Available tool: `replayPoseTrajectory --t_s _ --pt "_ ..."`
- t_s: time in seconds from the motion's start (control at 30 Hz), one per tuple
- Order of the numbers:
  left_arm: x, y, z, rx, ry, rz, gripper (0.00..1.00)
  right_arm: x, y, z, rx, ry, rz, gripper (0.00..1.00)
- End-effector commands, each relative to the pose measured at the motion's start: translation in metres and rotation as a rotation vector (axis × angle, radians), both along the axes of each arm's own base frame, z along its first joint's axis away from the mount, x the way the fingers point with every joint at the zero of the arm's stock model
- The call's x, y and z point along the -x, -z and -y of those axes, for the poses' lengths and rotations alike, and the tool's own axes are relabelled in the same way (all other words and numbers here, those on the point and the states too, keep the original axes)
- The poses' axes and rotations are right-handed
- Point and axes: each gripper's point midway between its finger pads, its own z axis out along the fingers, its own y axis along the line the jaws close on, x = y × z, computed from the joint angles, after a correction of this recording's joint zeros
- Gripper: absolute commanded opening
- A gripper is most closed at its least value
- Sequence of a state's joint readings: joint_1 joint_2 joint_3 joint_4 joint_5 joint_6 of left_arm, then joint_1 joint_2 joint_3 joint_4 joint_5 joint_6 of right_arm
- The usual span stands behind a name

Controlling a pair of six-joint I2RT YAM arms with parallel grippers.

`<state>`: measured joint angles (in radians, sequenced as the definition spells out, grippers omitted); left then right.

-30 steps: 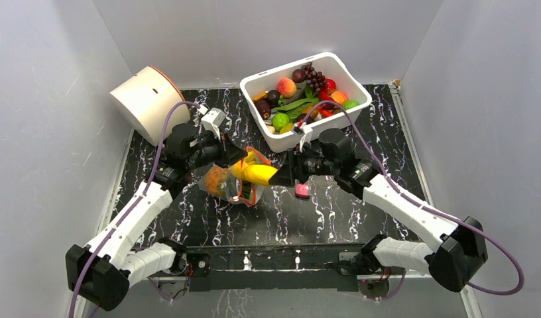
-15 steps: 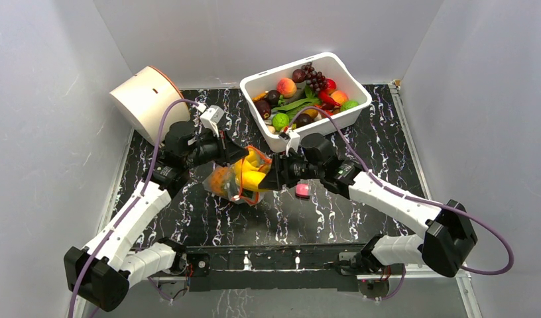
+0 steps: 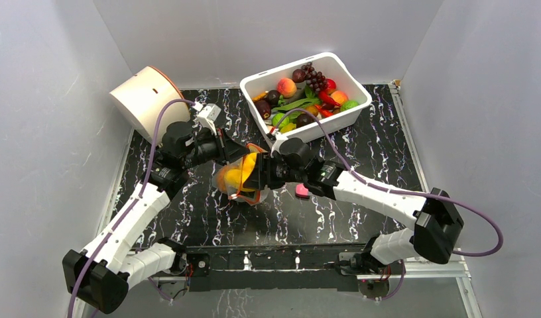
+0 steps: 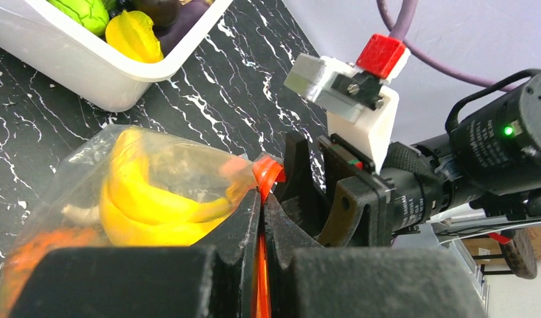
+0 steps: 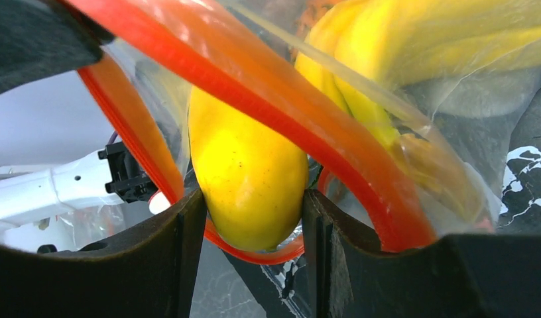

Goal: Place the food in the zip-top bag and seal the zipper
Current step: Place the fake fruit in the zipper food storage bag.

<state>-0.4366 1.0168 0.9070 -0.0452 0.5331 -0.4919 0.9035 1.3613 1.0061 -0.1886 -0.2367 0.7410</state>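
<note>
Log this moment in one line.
left gripper: shut on zipper | right gripper: shut on yellow fruit | zip-top bag: mouth open, fruit partway in

Looked like a robot lab test cell: plain grey panels (image 3: 49, 59) walled a black marbled tabletop (image 3: 307, 218), white bin (image 3: 353, 114) at 1 o'clock.

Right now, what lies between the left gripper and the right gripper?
The zip-top bag's open mouth, with the yellow fruit in the right gripper poking into it; top and right wrist views.
</note>
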Motion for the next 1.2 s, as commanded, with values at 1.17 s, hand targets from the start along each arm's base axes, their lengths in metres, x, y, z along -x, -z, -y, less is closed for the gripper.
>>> replayPoseTrajectory --t_s 1.17 --pt "0.011 -0.041 -0.002 0.059 0.013 0.116 0.0 -0.023 -0.036 0.048 0.071 0.203 0.232 0.27"
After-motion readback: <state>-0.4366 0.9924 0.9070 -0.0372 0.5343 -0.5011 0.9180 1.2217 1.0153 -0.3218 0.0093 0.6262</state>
